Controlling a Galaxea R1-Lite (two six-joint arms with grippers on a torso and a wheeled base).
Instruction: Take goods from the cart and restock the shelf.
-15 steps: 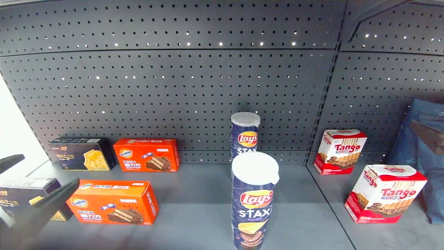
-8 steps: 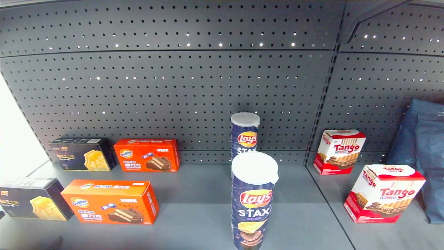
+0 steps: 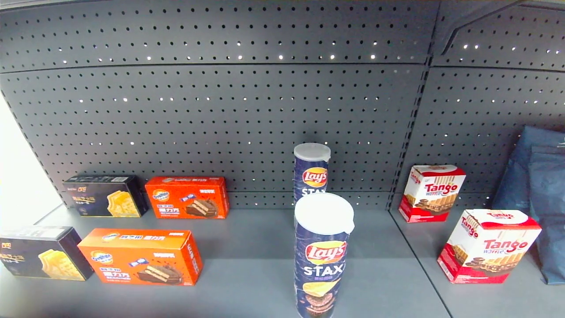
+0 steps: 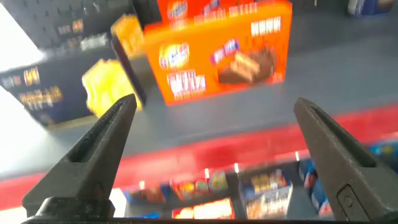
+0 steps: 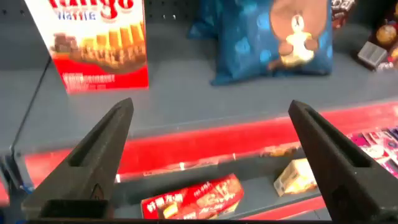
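**A:** Where was the left gripper [image 4: 214, 104]?

**B:** Out in front of the shelf [image 3: 247, 251], before its red front edge. It was held level and pointed at the left end. Its jaws stood wide apart with nothing between them.

**A:** What lay at that end?

**B:** The front black box [image 3: 42, 252] sat at the front left corner, with the front orange box [image 3: 141, 257] just beside it on the right. Behind them, against the back panel, were the rear black box [image 3: 106, 195] and the rear orange box [image 3: 187, 197], side by side.

**A:** And the middle of the shelf?

**B:** The front can [image 3: 323, 254] stood upright near the front edge, and the rear can [image 3: 311, 171] stood upright behind it at the back panel.

**A:** Further right?

**B:** The rear wafer box [image 3: 432, 192] stood near the back panel. The front wafer box [image 3: 490, 245] stood nearer the front edge, and the blue bags [image 3: 545, 207] were at the right end.

**A:** And the right gripper [image 5: 210, 107]?

**B:** It was also before the red front edge, held level and aimed between the front wafer box and a blue bag. Its jaws were spread wide and empty.
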